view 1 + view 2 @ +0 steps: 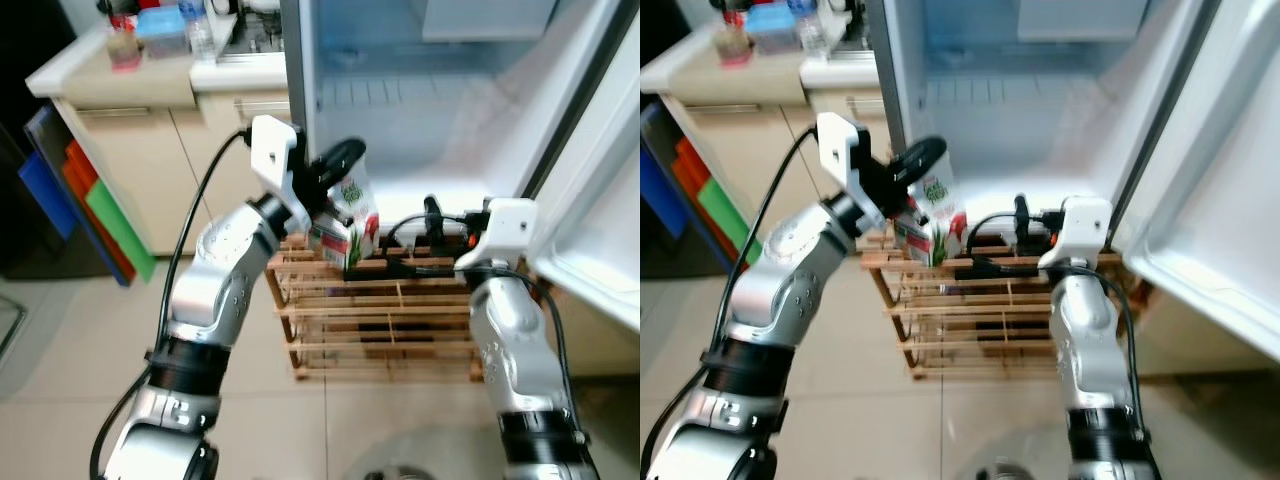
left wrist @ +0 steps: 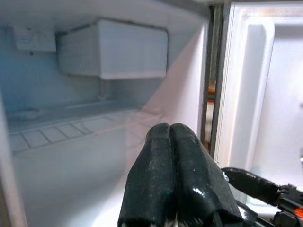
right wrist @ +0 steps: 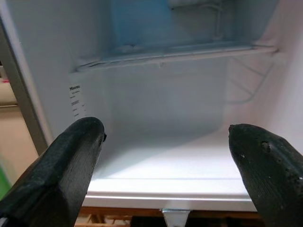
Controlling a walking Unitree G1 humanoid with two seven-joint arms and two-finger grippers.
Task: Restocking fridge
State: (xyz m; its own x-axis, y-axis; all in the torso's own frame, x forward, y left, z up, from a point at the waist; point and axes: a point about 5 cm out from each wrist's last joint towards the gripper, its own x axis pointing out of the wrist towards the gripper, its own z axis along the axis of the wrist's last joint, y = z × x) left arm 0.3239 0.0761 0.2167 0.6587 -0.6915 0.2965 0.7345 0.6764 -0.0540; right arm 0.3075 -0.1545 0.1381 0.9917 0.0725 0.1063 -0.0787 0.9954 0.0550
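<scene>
So from the left eye view, the left gripper (image 1: 340,175) is clamped on a small juice carton (image 1: 350,222), pinching it near the top and holding it tilted just in front of the open fridge (image 1: 400,110), above the wooden rack (image 1: 380,320). The right gripper (image 1: 430,240) sits lower, over the rack's top. The right eye view shows the same thing, carton hanging at the fridge's mouth. In the left wrist view the fingers (image 2: 163,184) look pressed nearly together, pointing at the wire shelf (image 2: 61,135) inside. The right wrist view has its fingers (image 3: 71,165) spread wide apart, holding nothing, aimed at the bare fridge floor (image 3: 180,165). My guess: the carton's light but squishy cardboard, so grab across the flat sides, not too hard, and set it down upright.
</scene>
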